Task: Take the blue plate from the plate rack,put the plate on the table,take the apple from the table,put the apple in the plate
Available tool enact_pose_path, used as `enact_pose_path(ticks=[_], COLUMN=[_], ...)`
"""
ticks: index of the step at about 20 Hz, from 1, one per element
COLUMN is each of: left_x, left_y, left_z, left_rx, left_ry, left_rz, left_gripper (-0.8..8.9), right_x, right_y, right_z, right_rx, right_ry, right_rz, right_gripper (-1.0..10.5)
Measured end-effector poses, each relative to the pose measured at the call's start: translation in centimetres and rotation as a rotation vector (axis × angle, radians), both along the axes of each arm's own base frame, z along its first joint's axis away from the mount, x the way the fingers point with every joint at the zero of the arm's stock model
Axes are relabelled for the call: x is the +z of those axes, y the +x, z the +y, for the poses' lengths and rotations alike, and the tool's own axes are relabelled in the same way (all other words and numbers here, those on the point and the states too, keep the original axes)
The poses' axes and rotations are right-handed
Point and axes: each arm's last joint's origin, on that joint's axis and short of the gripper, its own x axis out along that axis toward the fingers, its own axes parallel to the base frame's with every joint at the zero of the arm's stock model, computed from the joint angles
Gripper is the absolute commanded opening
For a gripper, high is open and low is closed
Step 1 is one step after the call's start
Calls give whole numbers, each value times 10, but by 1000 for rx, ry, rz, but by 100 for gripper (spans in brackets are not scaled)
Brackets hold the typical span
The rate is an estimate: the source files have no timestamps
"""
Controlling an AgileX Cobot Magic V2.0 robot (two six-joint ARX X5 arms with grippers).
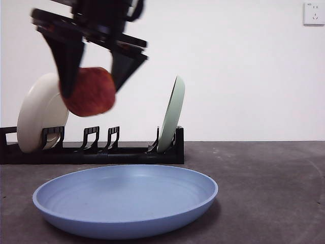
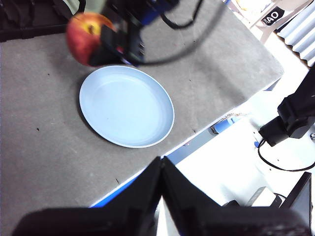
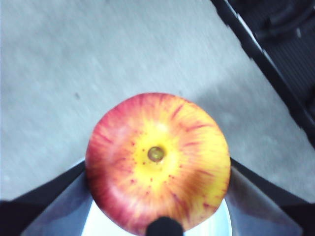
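The red, yellow-streaked apple [image 1: 90,91] hangs in the air, my right gripper [image 1: 91,89] shut on it from above. It is above the left part of the blue plate [image 1: 127,201], which lies flat on the table [image 1: 274,183] in front of the plate rack [image 1: 96,152]. The right wrist view shows the apple [image 3: 157,162] between the jaws, with the blue plate's rim [image 3: 93,223] under it. My left gripper [image 2: 161,164] is shut and empty near the table's edge, away from the blue plate [image 2: 127,105] and the apple [image 2: 83,37].
A cream plate [image 1: 40,119] stands in the rack's left end and a pale green plate [image 1: 171,114] in its right end. The table's edge [image 2: 206,130] drops off beside the blue plate. A wall socket [image 1: 314,12] is at the upper right.
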Motion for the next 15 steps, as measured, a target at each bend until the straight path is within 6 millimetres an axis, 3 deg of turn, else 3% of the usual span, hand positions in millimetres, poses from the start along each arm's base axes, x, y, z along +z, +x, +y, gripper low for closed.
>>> enact_pose_path(ticks=[4, 7, 11, 15], left_x=[0, 0, 0, 0], left_y=[1, 2, 2, 2], left_z=[1, 1, 1, 1], left_rx=[42, 61, 64, 64], left_ry=[10, 13, 12, 12], left_rz=[-26, -36, -35, -35], left_gripper=[-7, -7, -7, -7], right_x=[-15, -36, -71, -88], right_y=[-39, -60, -68, -67], right_z=[-58, -89, -100, -98], right_rx=[-23, -56, -101, -134], right_ry=[122, 190, 213, 284], right_rz=[-73, -91, -42, -49], right_gripper=[-11, -11, 0, 2])
